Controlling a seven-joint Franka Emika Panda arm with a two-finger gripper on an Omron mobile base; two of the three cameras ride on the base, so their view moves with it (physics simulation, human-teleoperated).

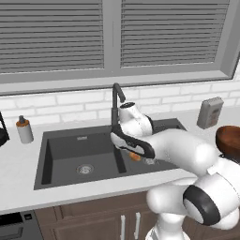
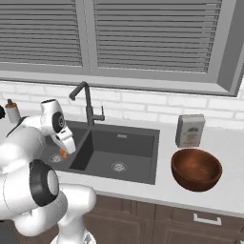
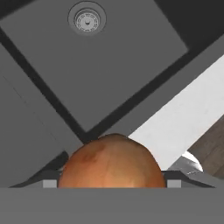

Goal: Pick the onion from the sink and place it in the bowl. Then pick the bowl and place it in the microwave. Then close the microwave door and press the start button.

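Grey window blinds (image 1: 56, 37) and white brick tile back the pale counter (image 1: 18, 164) I'm working at, with the dark double-basin sink (image 1: 79, 154) set into it. From my left base view I get the soap bottle (image 1: 24, 130) at the far left of the counter and just the cut-off edge of the reddish-brown bowl (image 1: 229, 140) at the right; my right base view gives me the whole bowl (image 2: 196, 169) standing on the counter right of the sink, with a grey canister (image 2: 190, 130) just behind it and the dark faucet (image 2: 86, 102) clear against the tile. The arm reaches low over the sink, and the gripper (image 1: 137, 156) is mostly masked by the wrist in both base views; all I catch there is a sliver of the orange onion (image 1: 135, 157) beneath the hand, above the basin. My hand view settles more: the onion (image 3: 111, 162) sits right at the bottom of the picture between the finger tips, jaws drawn in close to either side of it and seemingly closed on it, with a basin floor and a round drain (image 3: 87, 19) far beyond. The tips themselves are nearly cut off by the frame edge, so I can't make out actual contact.
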